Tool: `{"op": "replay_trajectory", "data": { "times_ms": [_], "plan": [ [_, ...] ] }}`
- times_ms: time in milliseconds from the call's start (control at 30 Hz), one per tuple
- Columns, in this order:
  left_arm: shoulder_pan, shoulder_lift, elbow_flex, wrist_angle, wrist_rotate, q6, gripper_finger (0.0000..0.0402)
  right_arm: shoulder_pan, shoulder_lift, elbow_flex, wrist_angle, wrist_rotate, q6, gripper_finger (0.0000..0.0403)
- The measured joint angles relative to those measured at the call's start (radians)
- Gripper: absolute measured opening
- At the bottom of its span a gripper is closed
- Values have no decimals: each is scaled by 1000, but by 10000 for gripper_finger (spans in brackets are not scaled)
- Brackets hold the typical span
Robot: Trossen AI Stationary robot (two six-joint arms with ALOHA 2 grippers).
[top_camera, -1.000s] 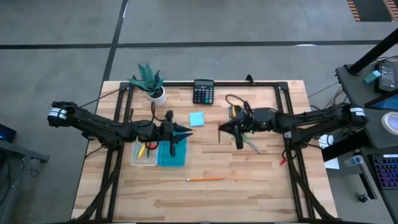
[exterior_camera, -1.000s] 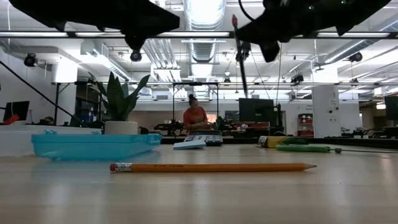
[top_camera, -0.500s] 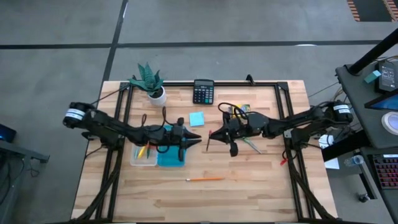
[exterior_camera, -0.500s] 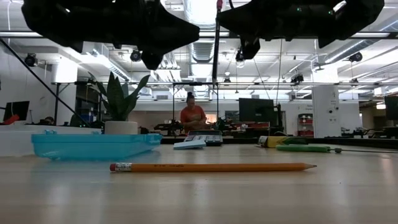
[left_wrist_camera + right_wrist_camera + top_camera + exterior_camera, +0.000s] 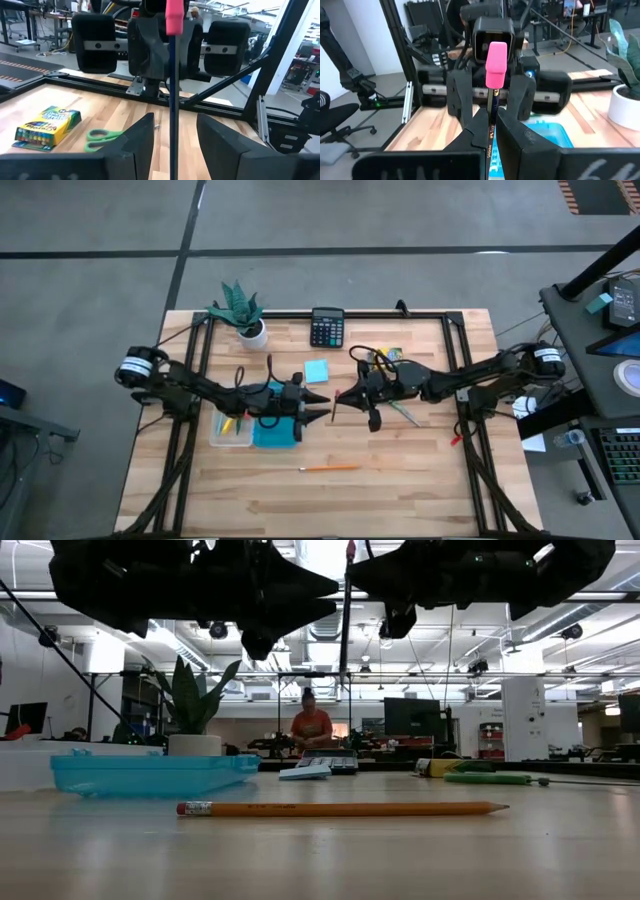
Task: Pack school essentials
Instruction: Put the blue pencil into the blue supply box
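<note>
While the two arms meet over the middle of the table (image 5: 400, 480), the step in hand looks like a handover of a dark pencil with a pink eraser tip. To do it well, the receiving fingers should settle squarely around the shaft and close firmly before the giving side lets go, with neither arm pulling sideways.

From the high view, the right end effector (image 5: 345, 393) points toward the left end effector (image 5: 322, 406), the two tips just beside each other. Below the left arm lie the clear box (image 5: 231, 428) and its teal lid (image 5: 277, 430). The light-blue sticky-note pad (image 5: 317, 371) sits near the meeting point, an orange pencil (image 5: 331, 468) lies alone nearer the front edge, and a calculator (image 5: 326, 327) and a potted plant (image 5: 241, 311) stand at the back.

At table height, both arms hang dark overhead, and the dark pencil (image 5: 346, 610) stands upright between them. The orange pencil (image 5: 340, 808) lies in front, the teal lid (image 5: 150, 775) to one side, and a person (image 5: 312, 726) sits far off in the room.

Seen from the left wrist, that arm's fingers (image 5: 142, 140) stand apart on either side of the pencil shaft (image 5: 173, 105), not yet touching it as far as I can tell. The yellow crayon box (image 5: 47, 127) and green-handled scissors (image 5: 105, 139) lie on the wood beyond.

Seen from the right wrist, its fingers (image 5: 515, 137) are clamped on the dark pencil (image 5: 494, 80), eraser end up, facing the other arm.
</note>
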Motion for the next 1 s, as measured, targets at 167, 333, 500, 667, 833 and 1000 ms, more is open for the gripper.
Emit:
{"op": "replay_trajectory", "data": {
  "times_ms": [167, 333, 500, 667, 833, 1000],
  "plan": [
    [1, 59, 37, 45, -1, 0, 133, 0, 18, 0, 35, 0, 0, 13],
    [2, 102, 76, 50, 5, 3, 132, 0, 18, 0, 38, 0, 0, 13],
    [2, 112, 83, 51, 13, 5, 132, 0, 18, 0, 32, 0, 0, 13],
    [1, 109, 83, 51, 15, 6, 102, 0, 18, 0, 30, 1, -6, 13],
    [2, 108, 83, 50, 15, 6, 30, 0, 18, 0, 29, 1, -15, 13],
    [2, 108, 83, 49, 14, 3, 10, 0, 18, 0, 29, 0, -17, 18]
  ]
}}
